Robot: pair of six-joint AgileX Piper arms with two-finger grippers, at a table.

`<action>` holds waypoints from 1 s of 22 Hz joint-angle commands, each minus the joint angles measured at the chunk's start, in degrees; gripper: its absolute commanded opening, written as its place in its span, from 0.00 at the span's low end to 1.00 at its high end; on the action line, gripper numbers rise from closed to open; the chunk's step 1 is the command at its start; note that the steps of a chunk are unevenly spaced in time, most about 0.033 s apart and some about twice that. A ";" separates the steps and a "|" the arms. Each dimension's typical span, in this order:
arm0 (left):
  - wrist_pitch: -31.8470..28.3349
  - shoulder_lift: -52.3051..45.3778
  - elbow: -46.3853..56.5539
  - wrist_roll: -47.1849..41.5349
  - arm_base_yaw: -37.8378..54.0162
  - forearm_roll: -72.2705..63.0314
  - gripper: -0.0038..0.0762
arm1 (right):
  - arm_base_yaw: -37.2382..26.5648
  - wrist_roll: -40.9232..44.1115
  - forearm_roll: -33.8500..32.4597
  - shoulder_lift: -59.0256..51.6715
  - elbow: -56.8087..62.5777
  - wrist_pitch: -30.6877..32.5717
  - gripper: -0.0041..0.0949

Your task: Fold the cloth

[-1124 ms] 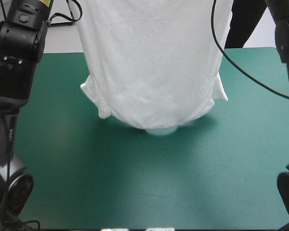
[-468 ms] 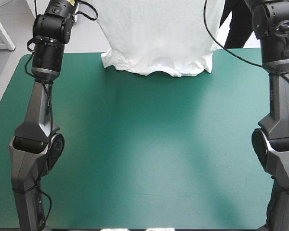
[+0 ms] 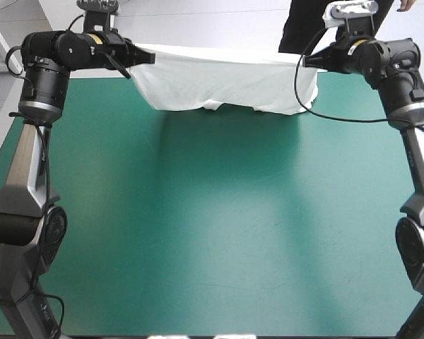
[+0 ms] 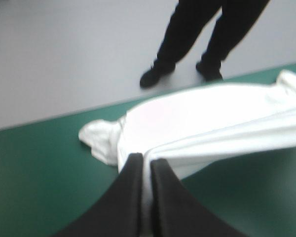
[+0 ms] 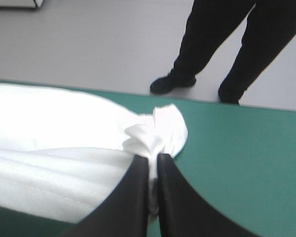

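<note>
**benchwatcher:** While both arms are stretched out toward the far edge of the table (image 3: 92, 183), the T-shirt (image 3: 226, 81) hangs between them as a wide white band running along that edge. The top hem is pulled pretty straight from one gripper to the other. The lower part sags and wrinkles down toward the teal-green cover (image 3: 268, 219), with a soft shadow just under it.

**lurker_22:** ok but what are the grippers doing, apart or clamped?

**benchwatcher:** Clamped, both of them. On the left gripper (image 4: 145, 160) the black fingers are pressed almost together, with a thin strip of white cloth pinched in the slit between them. The fabric fans out ahead of the tips. Same deal on the right gripper (image 5: 153, 159): fingers nearly touching, cloth caught between, and a little bunched wad of it poking out just past the tips.

**lurker_22:** so is the shirt up in the air or down on the table?

**benchwatcher:** Bit of both, far as I can tell. The two held corners are up off the surface, one at each end of the band. Looking along the left gripper, the body of the shirt seems to rest on the cover close to the far edge, and a crumpled sleeve lies beside it. Along the right gripper, the bunched end sits near that same edge, with smooth folds trailing off toward the other arm.
</note>
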 commanded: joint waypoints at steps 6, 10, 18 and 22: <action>3.53 -25.52 35.70 0.91 0.15 -2.40 0.04 | -0.82 -0.98 1.50 -19.46 22.63 4.77 0.02; 4.20 -37.53 54.93 0.91 -4.81 -1.86 0.04 | 2.42 -0.90 1.49 -33.57 41.89 7.74 0.02; 8.35 -46.21 77.50 -3.51 -11.31 -0.23 0.04 | 4.37 1.82 5.77 -43.85 64.90 14.74 0.03; 7.92 -47.85 84.24 -4.06 -11.31 -0.49 0.04 | 4.37 1.82 8.45 -46.27 69.82 15.47 0.03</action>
